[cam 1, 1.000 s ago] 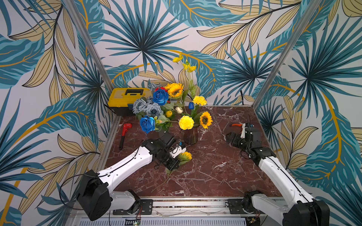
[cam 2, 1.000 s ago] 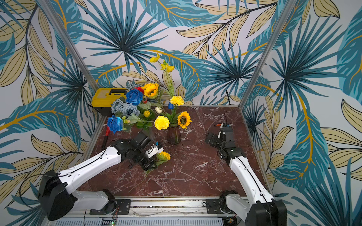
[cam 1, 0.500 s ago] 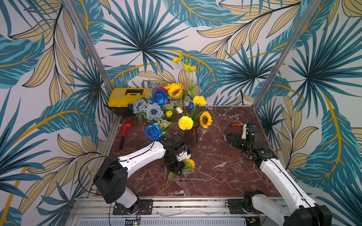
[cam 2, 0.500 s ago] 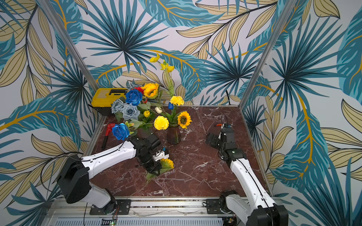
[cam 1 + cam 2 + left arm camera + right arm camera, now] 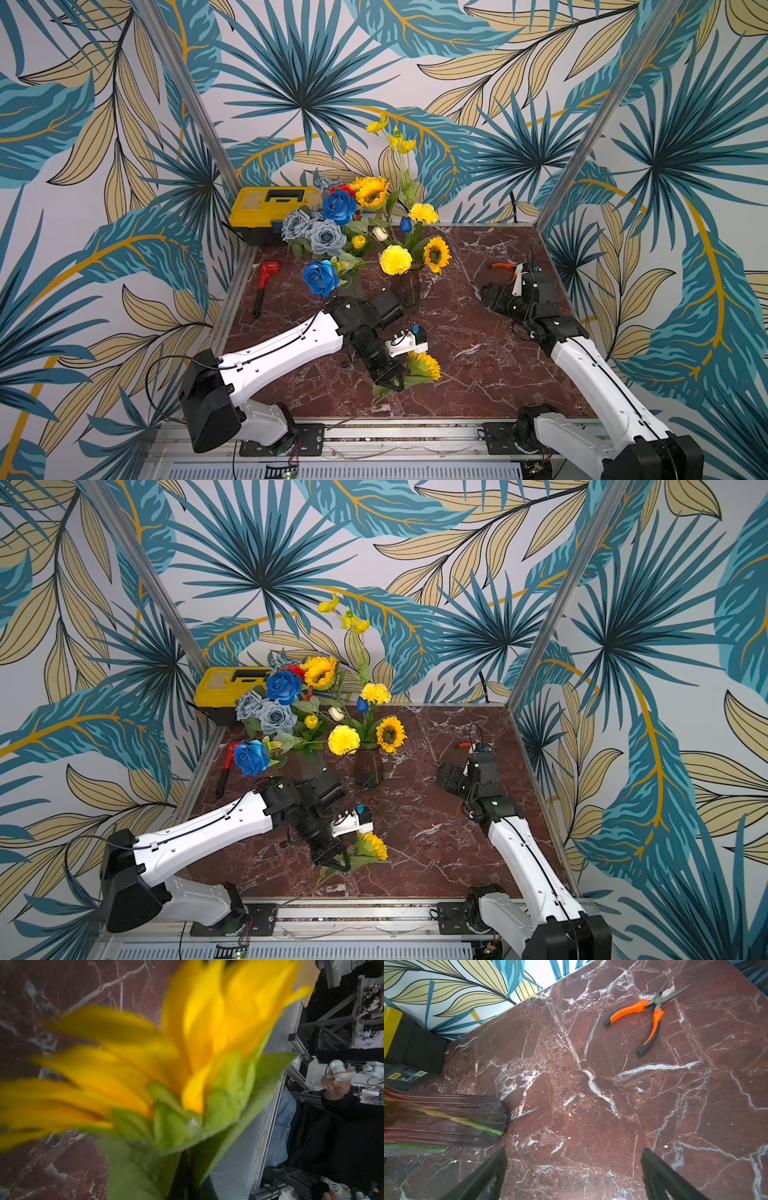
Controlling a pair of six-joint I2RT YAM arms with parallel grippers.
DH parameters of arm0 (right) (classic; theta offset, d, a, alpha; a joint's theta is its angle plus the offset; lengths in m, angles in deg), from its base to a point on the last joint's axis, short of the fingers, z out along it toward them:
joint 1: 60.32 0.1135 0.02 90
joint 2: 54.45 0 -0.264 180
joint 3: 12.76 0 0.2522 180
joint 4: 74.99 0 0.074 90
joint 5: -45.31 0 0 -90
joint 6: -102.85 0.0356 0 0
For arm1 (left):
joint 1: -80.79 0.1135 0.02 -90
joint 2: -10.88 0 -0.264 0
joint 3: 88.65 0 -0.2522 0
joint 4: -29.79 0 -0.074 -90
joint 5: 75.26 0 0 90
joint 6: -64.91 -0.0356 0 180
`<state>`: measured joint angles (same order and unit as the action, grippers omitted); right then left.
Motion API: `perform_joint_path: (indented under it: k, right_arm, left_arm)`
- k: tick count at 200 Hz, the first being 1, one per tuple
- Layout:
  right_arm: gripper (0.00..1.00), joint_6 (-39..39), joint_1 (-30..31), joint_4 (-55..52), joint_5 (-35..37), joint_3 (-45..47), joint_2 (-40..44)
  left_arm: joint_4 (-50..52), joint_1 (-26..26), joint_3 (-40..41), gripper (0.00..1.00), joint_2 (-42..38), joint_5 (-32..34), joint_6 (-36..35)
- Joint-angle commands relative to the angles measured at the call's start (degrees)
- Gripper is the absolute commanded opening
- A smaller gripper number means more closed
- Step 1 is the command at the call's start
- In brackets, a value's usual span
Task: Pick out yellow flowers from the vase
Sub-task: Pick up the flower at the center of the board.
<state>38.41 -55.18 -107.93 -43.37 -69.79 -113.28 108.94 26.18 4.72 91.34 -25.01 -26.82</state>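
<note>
The left claw (image 5: 392, 384) was clamped narrow on the stem of a sunflower (image 5: 424, 365), just under the bloom; the head lay just beside the claw, on the side toward the right arm, well above the surface (image 5: 478, 374) and well apart from the vase (image 5: 405, 286); the stem's end trailed past the claw toward the front edge. Other yellow flowers (image 5: 395, 259) stood in the vase, beside blue and grey roses in another. The right claw (image 5: 487, 294) hung spread wide, holding nothing, apart from the vase.

The bloom did not touch the surface; the claw itself covered the exact spot of the grip in both top views. In the left wrist view the sunflower (image 5: 166, 1053) filled most of the picture, blurred, and hid the claw's own fingers.

The right wrist view showed two dark fingers (image 5: 483, 1178) with bare surface between them; the vase (image 5: 446, 1122) was cut off at the picture's edge; the orange pliers (image 5: 652, 1009) lay whole, whereas in a top view the right wrist half hid them.
</note>
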Motion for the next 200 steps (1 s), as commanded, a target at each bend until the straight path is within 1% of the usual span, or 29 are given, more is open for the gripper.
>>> perform_joint_path:
  k: [1, 19, 31, 41, 63, 73, 87, 97, 113, 122, 130, 133, 142, 157, 181, 192, 200]
  right_arm:
    - [0.99, 0.73, 0.59, 0.03, 1.21, 0.99, 0.72]
    - [0.99, 0.67, 0.7, -0.02, 1.4, 0.74, 0.73]
    - [0.99, 0.5, 0.73, -0.15, 1.22, 0.55, 0.97]
    - [0.99, 0.08, 0.79, -0.07, 0.86, 0.43, 1.24]
    - [0.99, -2.18, 1.24, 0.11, -0.8, -0.23, 2.32]
    - [0.99, -3.0, 1.44, 0.54, -1.38, -0.44, 3.23]
    - [0.99, -3.59, 1.71, 2.07, -2.79, 0.12, 5.37]
    - [0.99, -3.59, 1.88, 3.48, -3.63, 1.04, 7.24]
    - [0.99, -4.47, 2.21, 5.42, -5.67, 2.33, 10.52]
    - [0.99, -5.39, 2.53, 6.08, -7.15, 2.85, 12.29]
    - [0.99, -6.34, 2.72, 6.14, -9.26, 3.09, 13.63]
    - [0.99, -6.62, 2.8, 8.05, -10.15, 3.12, 14.02]
    - [0.99, -7.47, 3.09, 9.14, -13.04, 3.02, 15.31]
    - [0.99, -8.06, 3.36, 11.54, -19.5, 3.17, 17.41]
    - [0.97, -7.72, 3.82, 19.81, -30.02, 5.17, 20.99]
    - [0.96, -7.99, 4.2, 23.05, -35.23, 5.6, 21.47]
    - [0.95, -7.22, 4.57, 25.3, -37.66, 5.67, 21.38]
  left_arm:
    - [-1.27, -1.59, -7.22, 0.0, -0.7, -1.77, -3.94]
    - [-2.34, -2.23, -12.7, 0.0, 0.98, -2.06, -6.15]
    - [-3.97, -2.19, -15.78, 0.0, 2.06, -0.02, -6.9]
    - [-7.47, -2.18, -17.14, 0.0, 2.28, 2.32, -6.97]
    - [-21.68, -2.23, -16.61, 0.0, 1.32, 8.32, -4.04]
    - [-29.72, -2.19, -15.75, 0.0, 1.13, 9.78, -2.15]
    - [-38.18, -2.18, -15.81, 0.0, 1.51, 12.41, 0.12]
    - [-42.99, -2.22, -15.97, 0.0, 1.63, 15.33, 0.81]
    - [-48.51, -2.05, -16.38, 0.0, 1.56, 22.09, 1.22]
    - [-52.19, -1.17, -16.55, 0.0, 1.53, 23.85, 1.98]
    - [-54.42, -0.08, -16.99, 0.0, 1.77, 24.28, 3.71]
    - [-55.09, 0.47, -17.22, 0.0, 1.94, 24.32, 4.42]
    - [-56.64, 1.79, -18.09, 0.0, 2.5, 24.27, 6.86]
    - [-58.51, 3.23, -19.23, 0.0, 3.5, 24.36, 9.84]
    - [-60.51, 3.55, -19.52, 0.0, 4.19, 24.79, 11.29]
    - [-61.11, 3.58, -19.43, 0.0, 4.4, 25.07, 11.96]
    - [-61.36, 3.72, -19.43, 0.0, 4.44, 25.1, 12.41]
